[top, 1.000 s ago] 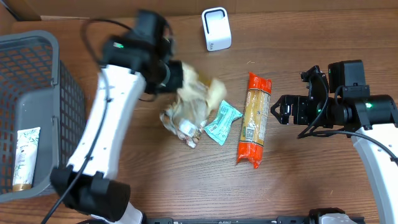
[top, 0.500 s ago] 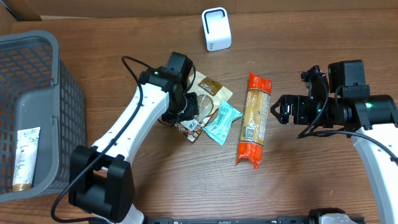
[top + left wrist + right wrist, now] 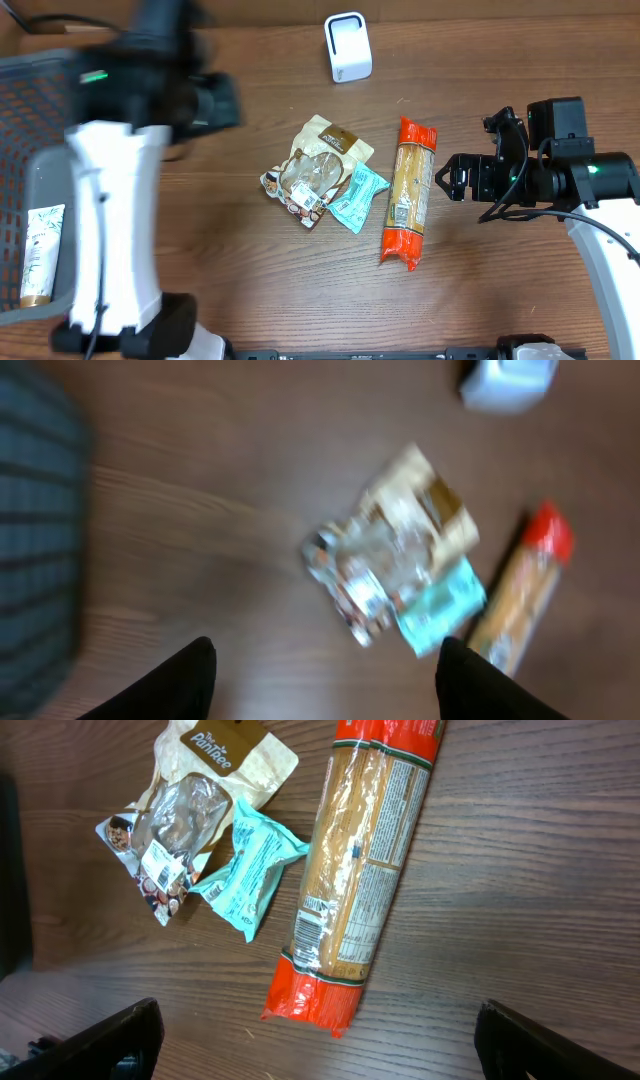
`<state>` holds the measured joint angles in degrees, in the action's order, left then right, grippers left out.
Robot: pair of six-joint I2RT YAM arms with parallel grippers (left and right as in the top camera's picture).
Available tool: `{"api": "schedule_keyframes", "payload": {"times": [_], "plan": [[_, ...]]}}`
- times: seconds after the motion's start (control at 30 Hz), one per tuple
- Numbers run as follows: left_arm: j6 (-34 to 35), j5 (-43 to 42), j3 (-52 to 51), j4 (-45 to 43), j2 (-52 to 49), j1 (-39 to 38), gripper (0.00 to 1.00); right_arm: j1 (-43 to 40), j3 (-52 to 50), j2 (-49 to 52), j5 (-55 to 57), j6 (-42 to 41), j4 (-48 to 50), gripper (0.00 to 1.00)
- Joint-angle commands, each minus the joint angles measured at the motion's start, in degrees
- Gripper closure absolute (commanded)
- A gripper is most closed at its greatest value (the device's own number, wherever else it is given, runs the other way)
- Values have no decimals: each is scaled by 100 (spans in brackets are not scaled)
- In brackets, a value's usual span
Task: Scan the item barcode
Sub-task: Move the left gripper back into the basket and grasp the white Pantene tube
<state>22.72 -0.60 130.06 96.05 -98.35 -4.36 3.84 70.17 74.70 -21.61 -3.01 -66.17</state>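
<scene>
Snack bag (image 3: 318, 165) lies flat near the middle of the table (image 3: 250, 260), touching a teal packet (image 3: 358, 197) at its 4 o'clock, with the pasta pack (image 3: 408, 192) at 3 o'clock and the white scanner (image 3: 347, 46) at about 12 o'clock, well apart. The left gripper (image 3: 327, 655), blurred, is at 10 o'clock from the bag, fingers spread and holding nothing; the right gripper (image 3: 318, 1020) is wide and empty, at 3 o'clock of the pasta pack.

Bare table (image 3: 250, 290) is seen on the near side of the clustered snack bag (image 3: 316, 170), teal packet (image 3: 358, 197) and pasta pack (image 3: 409, 192), and between these and the scanner (image 3: 347, 47). The left edge is walled by the basket (image 3: 60, 75).
</scene>
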Motion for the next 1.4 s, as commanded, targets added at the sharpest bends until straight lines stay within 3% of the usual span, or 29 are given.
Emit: {"api": "schedule_keyframes", "payload": {"times": [0.0,0.13,0.27,0.5,0.73,0.97,1.03,1.23,1.37], "plan": [[-354,94,229,76,498,837,37,7,103,-2,15,7,9,0],[-496,227,-234,76,1322,1867,38,7,103,-2,15,7,4,0],[-472,986,-1318,4,2170,3047,37,7,103,-2,17,7,7,0],[-669,957,-2968,-1482,2406,4732,38,7,103,-2,15,7,96,0],[-1561,960,-4186,-3038,2037,4876,37,7,103,-2,15,7,116,0],[-1858,1049,-4647,-3285,1049,4876,36,7,103,-2,13,4,177,0],[-1893,1180,-4645,-3473,573,4876,40,7,103,-2,15,4,181,0],[-2789,1357,-4645,-4006,-282,4883,42,7,103,-2,15,4,227,0],[-2924,1792,-4645,-4107,-649,4942,42,7,103,-2,15,4,236,0]]}}
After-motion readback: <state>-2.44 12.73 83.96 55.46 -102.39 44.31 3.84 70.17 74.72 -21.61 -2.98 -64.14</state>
